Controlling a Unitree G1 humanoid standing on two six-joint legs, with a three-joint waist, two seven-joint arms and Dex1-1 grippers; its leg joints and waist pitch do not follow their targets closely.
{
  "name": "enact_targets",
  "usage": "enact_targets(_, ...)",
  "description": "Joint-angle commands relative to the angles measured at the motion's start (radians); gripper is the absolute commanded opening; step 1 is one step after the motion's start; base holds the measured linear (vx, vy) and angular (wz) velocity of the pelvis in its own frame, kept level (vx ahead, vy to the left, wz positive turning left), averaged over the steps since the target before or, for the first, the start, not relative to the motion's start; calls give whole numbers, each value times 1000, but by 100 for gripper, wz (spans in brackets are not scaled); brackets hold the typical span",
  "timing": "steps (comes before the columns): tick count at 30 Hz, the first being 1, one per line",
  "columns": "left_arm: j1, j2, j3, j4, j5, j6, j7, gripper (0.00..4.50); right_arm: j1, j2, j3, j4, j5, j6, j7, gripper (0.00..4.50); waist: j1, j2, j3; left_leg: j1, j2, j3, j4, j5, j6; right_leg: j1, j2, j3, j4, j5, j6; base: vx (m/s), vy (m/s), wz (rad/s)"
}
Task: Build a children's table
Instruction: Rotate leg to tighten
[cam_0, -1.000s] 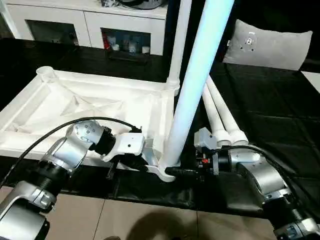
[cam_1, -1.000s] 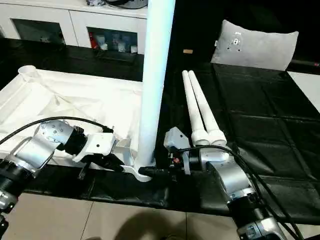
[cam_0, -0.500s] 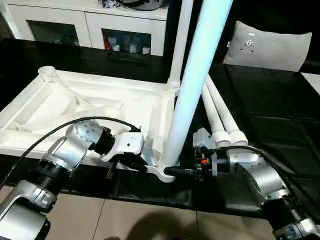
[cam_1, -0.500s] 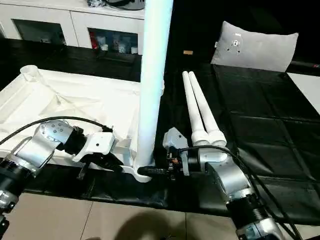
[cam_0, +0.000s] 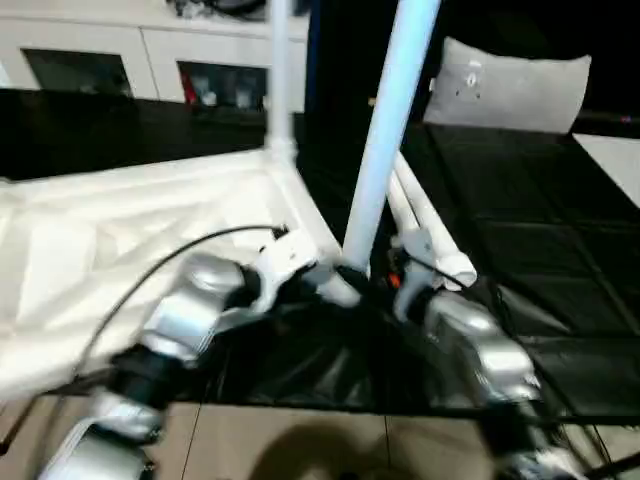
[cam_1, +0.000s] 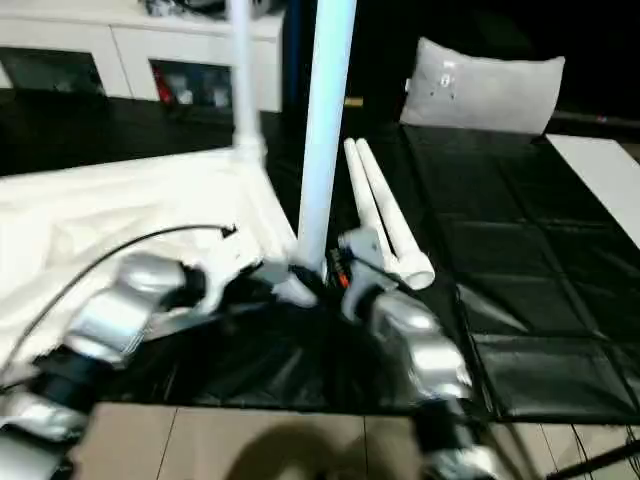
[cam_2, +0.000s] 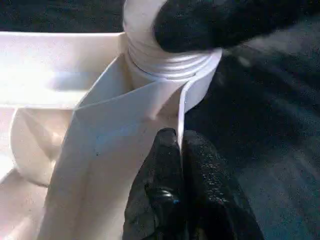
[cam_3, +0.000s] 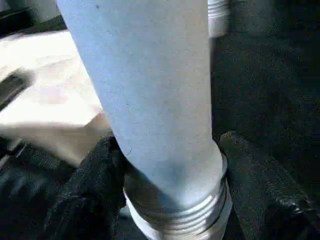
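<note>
The white table top (cam_0: 120, 240) lies upside down across the left half of the head views, ribbed side up, on a black sheet (cam_0: 540, 230) that covers the surface. At its near right corner, just left of the frame's middle, a round socket (cam_2: 192, 80) holds the threaded end of a long white leg (cam_0: 385, 140), which rises steeply to the upper edge of the frame, leaning slightly right. A second leg (cam_0: 280, 75) stands upright in the far right corner of the top, in the upper middle of the frame. Two more legs (cam_1: 385, 215) lie side by side on the black sheet just right of the standing one, their thick ends toward the camera.

The left hand (cam_2: 180, 145) comes in from the lower left and is closed, its two black fingers pinching the edge of a thin upright rib of the top, right beside the corner socket. The right hand (cam_3: 167, 165) reaches in from the lower right, its fingers (cam_3: 92, 180) spread either side of the leg's base just above the threaded ring and closed on it.

A grey-white pillow (cam_0: 505, 85) sits in the upper right of the frame, and a white cabinet (cam_0: 120, 60) with glass doors runs along the upper left. Pale floor tiles (cam_0: 300, 445) fill the bottom edge.
</note>
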Motion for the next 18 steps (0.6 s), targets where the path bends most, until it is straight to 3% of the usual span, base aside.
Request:
enact_targets(1, -89, -128, 40, -4, -13, -1, 195, 0, -47, 105, 37, 82, -5, 21, -122, 256, 2, 10, -69, -8, 3, 8, -65, -139, 12, 54, -63, 39, -81, -308, -150, 0, 0, 0)
enact_targets(3, -113, -146, 53, 24, -6, -10, 236, 0, -67, 121, 17, 109, -9, 17, -176, 256, 4, 7, -73, -11, 2, 8, -64, -118, 18, 60, -61, 39, -76, -243, -160, 0, 0, 0)
enact_targets(4, -126, -149, 56, 41, -2, -29, 256, 0, -77, 124, 10, 124, -18, 3, -205, 256, 6, 7, -76, -15, 2, 8, -63, -85, 33, 64, -62, 40, -68, -153, -177, 0, 0, 0)
enact_targets(7, -139, -149, 53, 53, 3, -47, 261, 0, -87, 122, 2, 143, -34, -31, -232, 256, 8, 9, -80, -17, 2, 10, -59, -36, 64, 71, -63, 40, -56, -23, -212, 0, 0, 0)
enact_targets(10, -133, -130, 26, 44, 20, -74, 225, 0, -79, 125, -32, 138, -30, -64, -238, 327, 11, 10, -83, -16, 3, 12, -58, -32, 82, 73, -65, 41, -54, 11, -230, 0, 0, 0)
enact_targets(11, -126, -118, 14, 44, 25, -88, 209, 0, -71, 119, -41, 122, -27, -75, -226, 327, 11, 15, -82, -18, 3, 11, -58, -29, 86, 73, -65, 40, -52, 19, -233, 0, 0, 0)
enact_targets(16, -121, -81, -13, 80, 24, -163, 186, 0, -47, 57, -6, 72, -64, -127, -212, 378, 9, 12, -78, -18, 5, 11, -61, -77, 70, 73, -65, 40, -61, -57, -220, 0, 0, 0)
enact_targets(18, -124, -64, -24, 105, 32, -224, 174, 0, -24, 42, -25, 19, -38, -112, -204, 389, 11, 9, -76, -16, 3, 13, -60, -82, 64, 72, -64, 41, -63, -69, -212, 0, 0, 0)
